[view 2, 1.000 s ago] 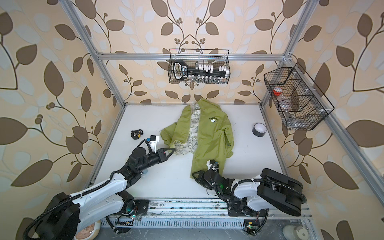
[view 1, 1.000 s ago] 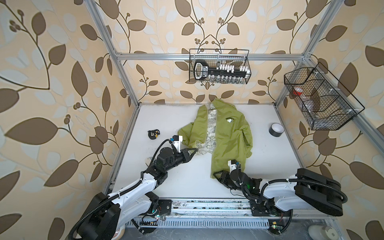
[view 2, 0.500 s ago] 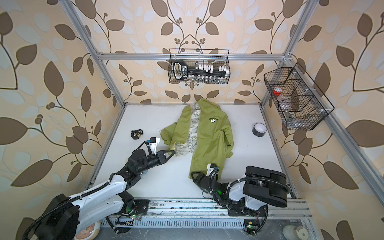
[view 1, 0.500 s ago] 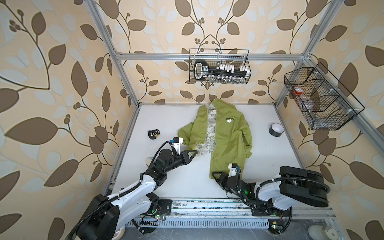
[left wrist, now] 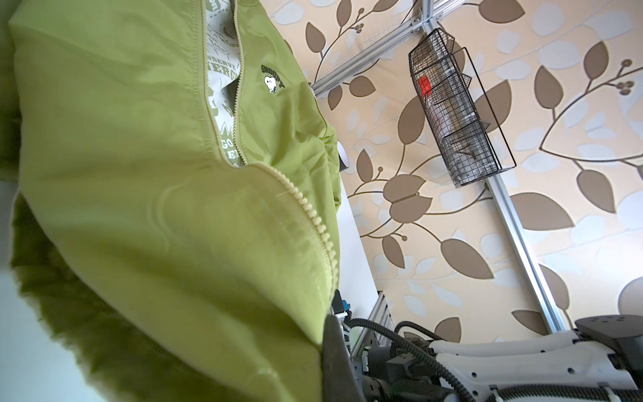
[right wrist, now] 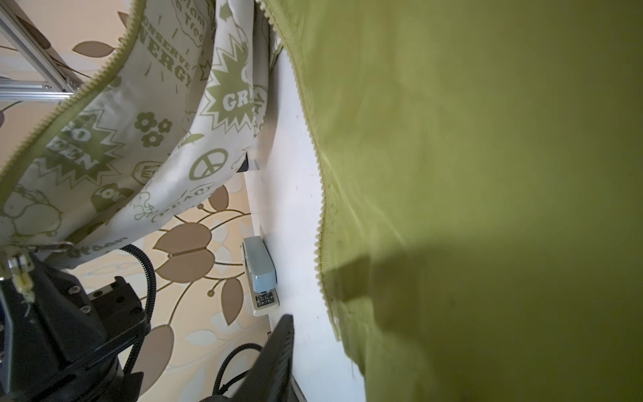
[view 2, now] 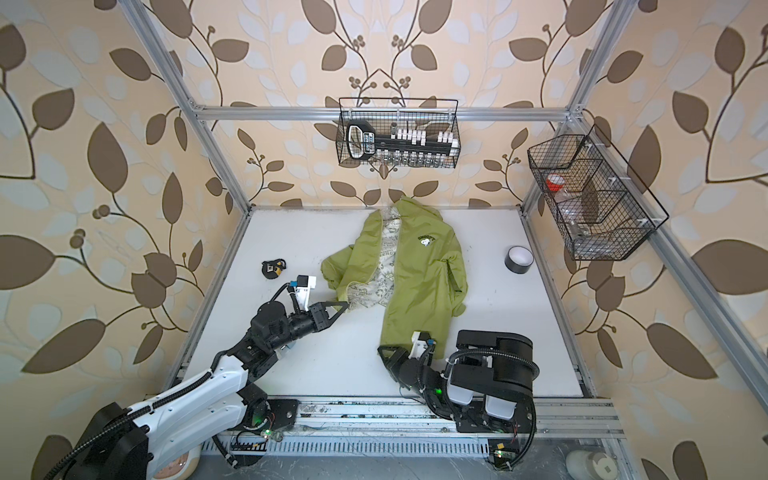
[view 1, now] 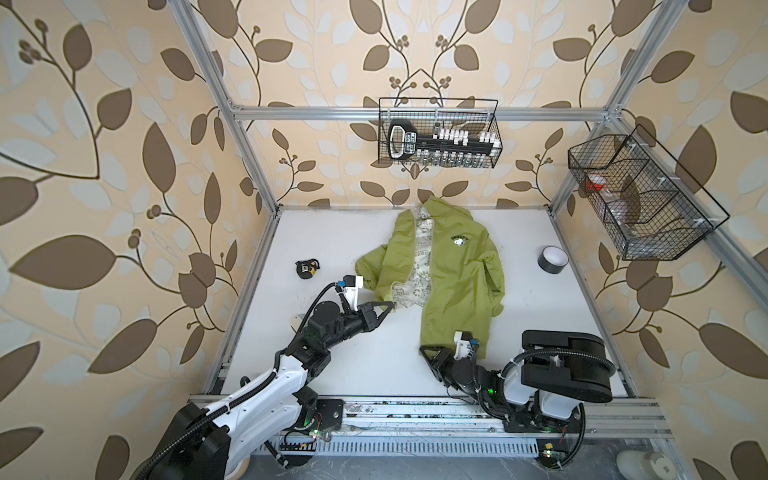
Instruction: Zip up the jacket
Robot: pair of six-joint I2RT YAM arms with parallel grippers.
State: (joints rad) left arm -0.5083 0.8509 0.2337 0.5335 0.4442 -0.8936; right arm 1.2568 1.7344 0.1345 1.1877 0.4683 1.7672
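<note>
On the white table (view 1: 332, 232), from the middle to the far edge, a large lime-green thin-fabric hooded jacket (view 1: 457, 291) is spread, with its hood set against the back wall and its hem turned toward the arms. Its front zipper is seen undone: the two rows of pale teeth (left wrist: 313, 222) are parted, and a pale printed lining (view 1: 422, 266) is exposed between the panels. A small black-and-white chest logo (view 1: 459, 240) is shown on the panel lying on the right in both top views. The opposite panel is held out sideways and crumpled, and its lower corner by the zipper is clamped in the left pincer (view 1: 388, 306), whose jaws are pressed together on the fabric. The right pincer (view 1: 430, 352) is placed at the hem corner of the logo panel, beside the zipper edge; in the right wrist view only one dark finger (right wrist: 278, 348) is seen, on the table just beside the teeth, and those jaws are partly apart, not closed on the cloth

Further out, a small black-and-yellow object (view 1: 306, 268) is set to the left of the jacket, and a black roll of tape with a white top (view 1: 552, 259) to the right. A pale blue stapler (right wrist: 261, 275) is seen on the table near the left arm. A black wire basket (view 1: 438, 133) is hung on the back wall and another wire basket (view 1: 640, 195) on the right wall
</note>
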